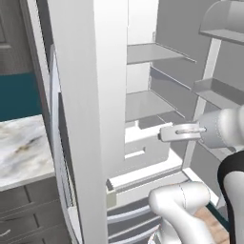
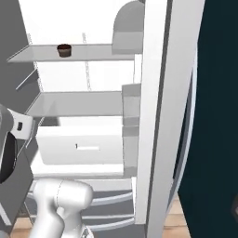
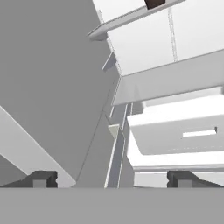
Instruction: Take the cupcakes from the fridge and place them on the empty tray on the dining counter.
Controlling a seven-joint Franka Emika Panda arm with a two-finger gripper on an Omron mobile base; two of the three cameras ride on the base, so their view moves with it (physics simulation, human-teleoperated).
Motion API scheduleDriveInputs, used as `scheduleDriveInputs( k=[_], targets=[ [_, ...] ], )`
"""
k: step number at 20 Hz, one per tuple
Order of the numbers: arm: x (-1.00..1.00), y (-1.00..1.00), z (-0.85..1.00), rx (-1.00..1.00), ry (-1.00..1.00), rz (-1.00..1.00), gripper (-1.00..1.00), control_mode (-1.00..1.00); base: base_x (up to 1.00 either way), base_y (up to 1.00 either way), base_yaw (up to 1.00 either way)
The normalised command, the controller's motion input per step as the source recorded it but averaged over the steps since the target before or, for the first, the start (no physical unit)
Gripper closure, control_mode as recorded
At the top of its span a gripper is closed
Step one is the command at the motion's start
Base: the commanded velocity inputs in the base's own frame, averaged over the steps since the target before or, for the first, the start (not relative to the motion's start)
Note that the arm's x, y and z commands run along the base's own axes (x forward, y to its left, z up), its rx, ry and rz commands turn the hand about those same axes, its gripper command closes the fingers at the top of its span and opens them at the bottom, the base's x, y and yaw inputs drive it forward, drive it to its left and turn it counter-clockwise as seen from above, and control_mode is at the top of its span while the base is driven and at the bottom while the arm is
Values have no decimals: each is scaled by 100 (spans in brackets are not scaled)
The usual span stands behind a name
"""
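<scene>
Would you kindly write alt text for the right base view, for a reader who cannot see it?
An open fridge with a white interior holds one small dark cupcake on its upper glass shelf. A second shelf and a white drawer sit below, and the robot's white arm rises at lower left.

We saw the fridge (image 2: 155, 116) in smooth matt grey steel, its interior white plastic; above the claw (image 3: 111, 178), the cupcake (image 2: 64, 49) looked dull, dark brown.
</scene>
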Motion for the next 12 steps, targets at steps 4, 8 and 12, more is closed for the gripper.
scheduleDriveInputs(
  k=[4, 8, 12],
  targets=[
    [0, 0, 0, 0, 0, 0, -100, 100, 42, -36, 29],
    [0, 0, 0, 0, 0, 0, -100, 100, 55, -25, 31],
    [0, 0, 0, 0, 0, 0, -100, 100, 82, -3, 19]
  ],
)
